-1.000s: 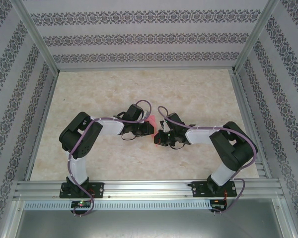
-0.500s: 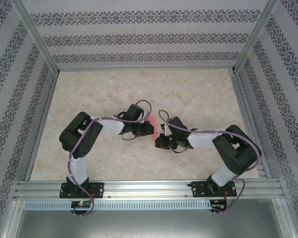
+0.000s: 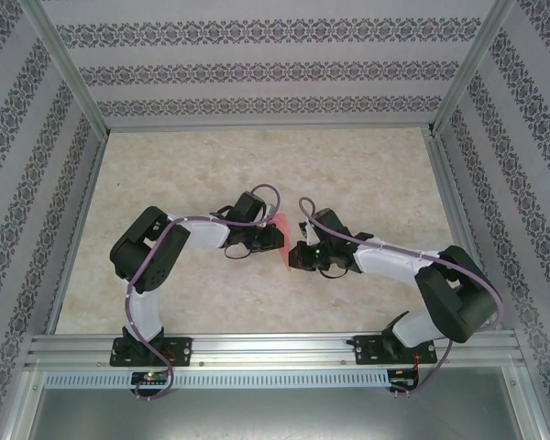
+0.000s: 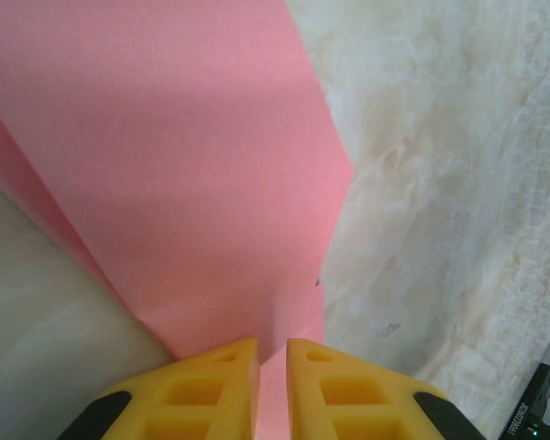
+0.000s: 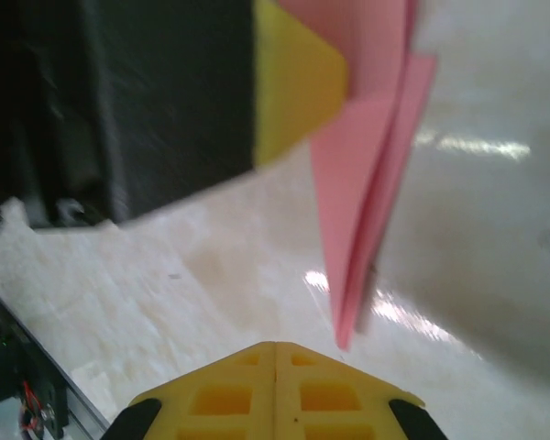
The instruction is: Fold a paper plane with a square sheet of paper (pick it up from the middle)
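Note:
The pink sheet of paper [image 4: 192, 156] is folded into a narrow pointed shape like a paper plane. My left gripper [image 4: 272, 353] is shut on its middle, and the paper runs away from the yellow fingers. Seen by the right wrist camera, the folded paper [image 5: 362, 183] hangs with its layers pressed together and its tip pointing down just above the table. The left gripper's yellow finger [image 5: 293, 82] sits at its middle. My right gripper [image 5: 275, 346] is shut with nothing in it, just short of that tip. From above, both grippers, left [image 3: 273, 235] and right [image 3: 293, 255], meet mid-table around the paper [image 3: 282, 244].
The beige marbled table [image 3: 211, 165] stretches to patterned walls at the back and sides. An aluminium rail [image 3: 275, 348] runs along the near edge, with both arm bases on it. The right arm's elbow [image 3: 458, 298] reaches out close to the right wall.
The right arm's elbow has swung out to the right and nearer, and its gripper has shifted slightly beside the paper. The left arm and the paper have stayed put.

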